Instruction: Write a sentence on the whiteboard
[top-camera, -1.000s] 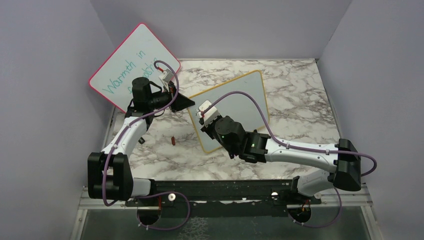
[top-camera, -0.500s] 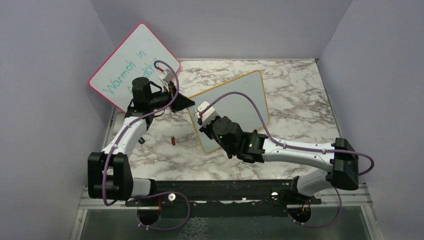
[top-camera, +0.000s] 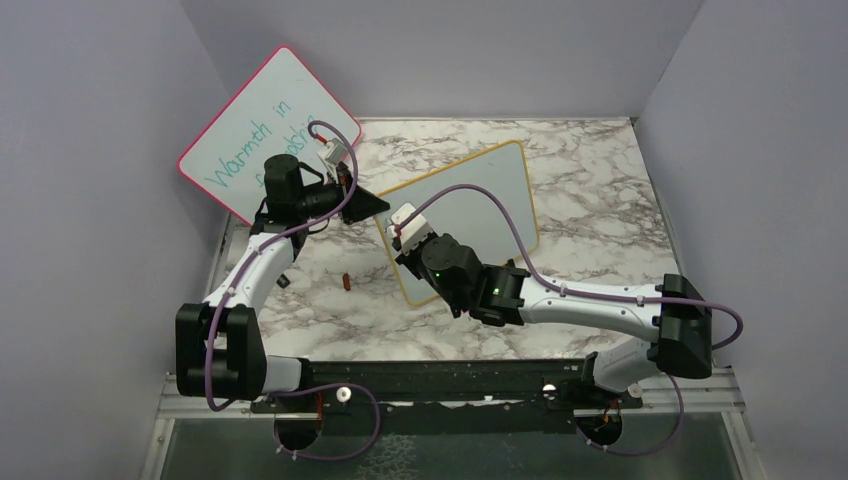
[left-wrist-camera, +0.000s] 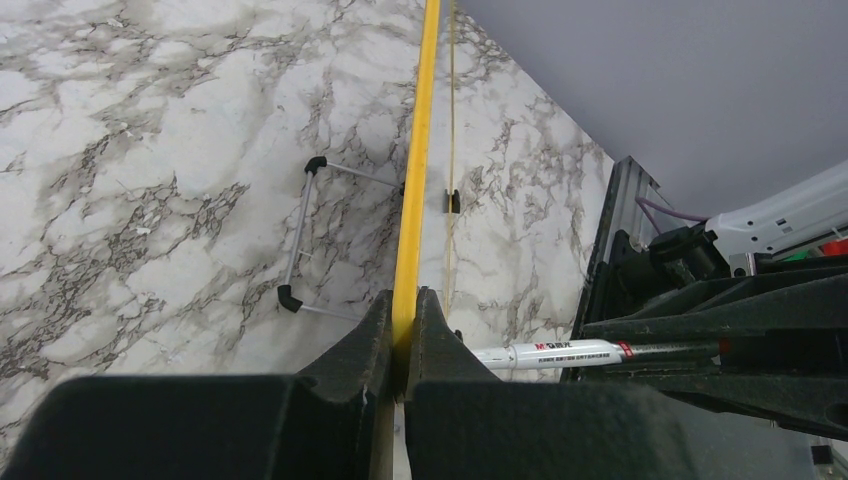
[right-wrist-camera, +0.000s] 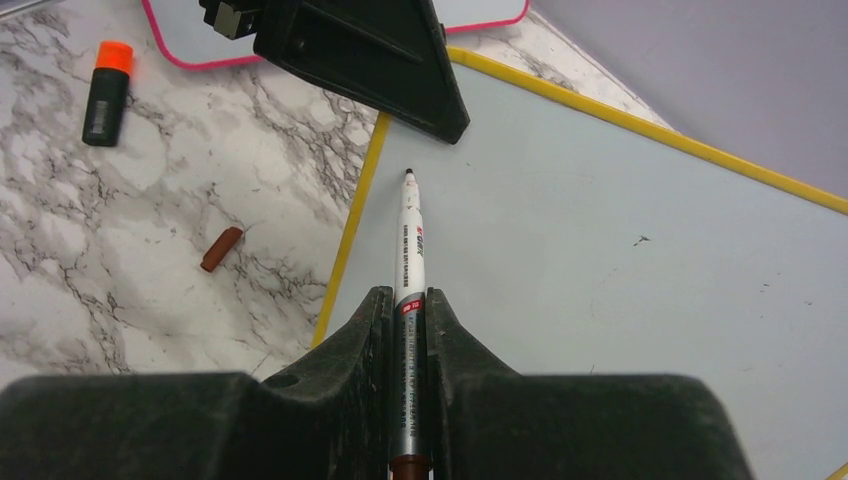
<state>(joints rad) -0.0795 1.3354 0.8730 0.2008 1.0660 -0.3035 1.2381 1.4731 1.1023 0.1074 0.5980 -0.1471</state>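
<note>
The whiteboard (top-camera: 470, 215) with the yellow frame stands tilted near the middle of the marble-patterned desk (top-camera: 600, 190), its writing face turned toward the arms. The left tool (left-wrist-camera: 403, 310) is pressed together on the board's yellow edge at the left corner. In the left wrist view the frame runs as a thin yellow line straight out from between the two black fingers (left-wrist-camera: 350, 350). On the desk at the back of the board, touching it, sits its wire stand (left-wrist-camera: 300, 240), which has black tips. The right tool (right-wrist-camera: 408, 300) pinches a white marker (right-wrist-camera: 411, 240) by the barrel, with the dark tip pointing forward over the board's face. The tip sits just inside the yellow frame and near the left tool's black finger. Whether the tip touches the surface I cannot tell. The part of the face shown in the right wrist view is pale, with a few tiny dark specks. A red-brown marker cap (right-wrist-camera: 221, 249) lies on the desk just left of the board. Farther left lies a short black item with an orange end (right-wrist-camera: 104, 92). A pink-framed board (top-camera: 270, 130) with teal handwriting leans against the left wall behind the left arm.
</note>
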